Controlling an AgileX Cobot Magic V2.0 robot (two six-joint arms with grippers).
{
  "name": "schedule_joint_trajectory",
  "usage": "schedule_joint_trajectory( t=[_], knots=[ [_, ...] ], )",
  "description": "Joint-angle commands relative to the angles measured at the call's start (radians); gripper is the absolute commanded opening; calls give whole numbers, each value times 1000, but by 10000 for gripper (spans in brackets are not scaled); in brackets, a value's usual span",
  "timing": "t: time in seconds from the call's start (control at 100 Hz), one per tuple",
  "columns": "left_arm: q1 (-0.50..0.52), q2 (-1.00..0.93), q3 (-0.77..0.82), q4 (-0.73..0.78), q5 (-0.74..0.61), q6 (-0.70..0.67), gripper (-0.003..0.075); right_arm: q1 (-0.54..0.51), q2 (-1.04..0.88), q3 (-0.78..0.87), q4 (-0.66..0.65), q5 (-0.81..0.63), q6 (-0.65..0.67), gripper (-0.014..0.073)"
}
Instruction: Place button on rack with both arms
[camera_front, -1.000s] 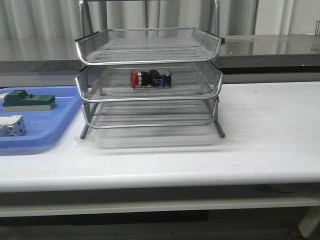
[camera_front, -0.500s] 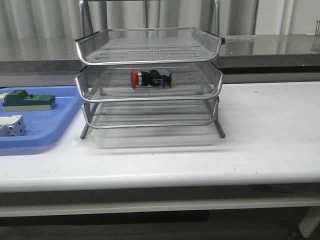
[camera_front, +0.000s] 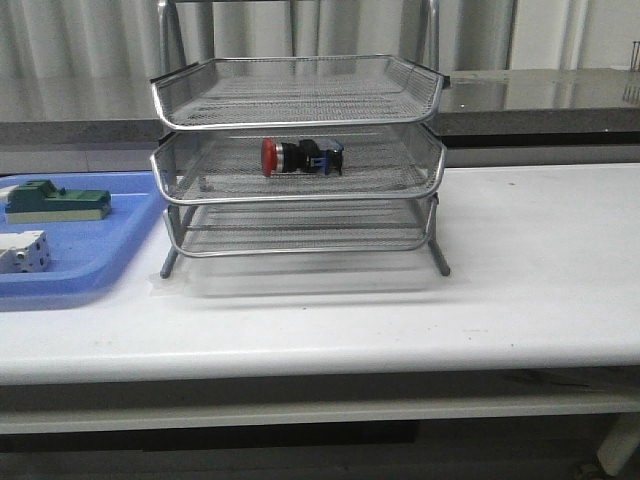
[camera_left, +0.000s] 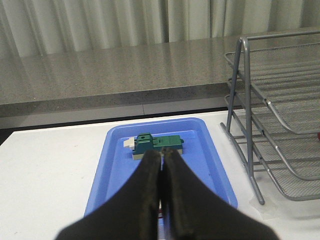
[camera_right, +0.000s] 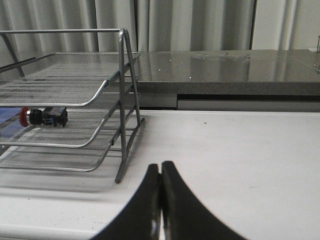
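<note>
The button (camera_front: 300, 156), with its red cap and black body, lies on its side in the middle tier of the silver wire rack (camera_front: 300, 105). From the right wrist view the button (camera_right: 44, 117) shows in that same tier of the rack (camera_right: 122, 100). My left gripper (camera_left: 162, 153) is shut with nothing in it, high above the blue tray. My right gripper (camera_right: 160, 165) is shut and empty over the bare table to the right of the rack. Neither arm shows in the front view.
A flat blue tray (camera_front: 120, 245) lies left of the rack and holds a green block (camera_front: 55, 200) and a white block (camera_front: 22, 251). The tray (camera_left: 210, 150) and green block (camera_left: 157, 143) also show under the left gripper. A grey counter (camera_front: 540, 95) runs behind the table.
</note>
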Motion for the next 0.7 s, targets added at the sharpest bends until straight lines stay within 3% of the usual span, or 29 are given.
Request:
schedule_joint_trajectory(
  t=[0.0,0.69],
  knots=[
    [-6,6,-26,-15,-66,-1,-20,-5,-9,3,-12,-98,1,-66],
    [-6,6,-26,-15,-66,-1,-20,-5,-27,66,-12,-148,1,-66]
  ],
)
